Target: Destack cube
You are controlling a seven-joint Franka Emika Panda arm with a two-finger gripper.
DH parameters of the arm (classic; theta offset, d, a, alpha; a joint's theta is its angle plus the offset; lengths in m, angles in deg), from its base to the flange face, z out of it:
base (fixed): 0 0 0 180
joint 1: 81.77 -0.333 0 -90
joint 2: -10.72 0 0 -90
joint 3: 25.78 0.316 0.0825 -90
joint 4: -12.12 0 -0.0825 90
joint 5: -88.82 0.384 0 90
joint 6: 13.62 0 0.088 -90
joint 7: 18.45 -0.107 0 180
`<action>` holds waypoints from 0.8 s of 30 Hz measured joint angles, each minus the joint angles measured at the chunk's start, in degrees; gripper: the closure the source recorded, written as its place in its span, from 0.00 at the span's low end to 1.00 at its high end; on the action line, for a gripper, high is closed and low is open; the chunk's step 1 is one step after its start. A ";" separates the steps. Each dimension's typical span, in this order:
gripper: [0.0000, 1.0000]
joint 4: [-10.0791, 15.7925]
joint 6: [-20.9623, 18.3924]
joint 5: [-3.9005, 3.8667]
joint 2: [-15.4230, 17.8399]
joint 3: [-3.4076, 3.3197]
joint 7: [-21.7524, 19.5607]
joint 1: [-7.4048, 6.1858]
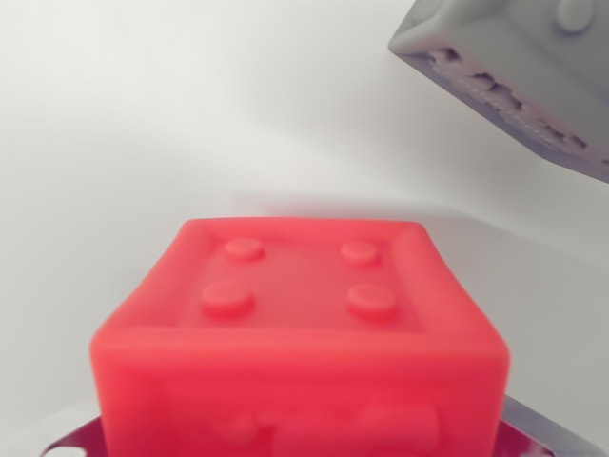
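A plain white table (143, 124) fills the background. A red cube (300, 343), four studs on top, is seen low at six o'clock. A grey cube (519, 71) is seen at one o'clock, well apart. The jaws' state cannot be told.

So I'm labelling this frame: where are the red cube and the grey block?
red cube (299, 286), wrist view, on its studded top face.
grey block (533, 67), wrist view, upper right, on its side face.

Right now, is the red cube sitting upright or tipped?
Upright: the red cube shows its four-stud top face level toward the camera. The grey cube, in the wrist view's upper right, is tilted.
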 joint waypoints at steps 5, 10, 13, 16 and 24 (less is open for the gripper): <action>1.00 -0.36 0.79 0.05 -1.13 0.19 0.04 0.19; 1.00 -0.64 1.41 0.06 -2.07 0.37 0.06 0.38; 1.00 -0.75 1.72 0.06 -2.49 0.44 0.06 0.44; 1.00 -0.89 2.04 0.06 -2.87 0.49 0.06 0.47; 1.00 -1.09 2.42 0.06 -3.49 0.60 0.06 0.58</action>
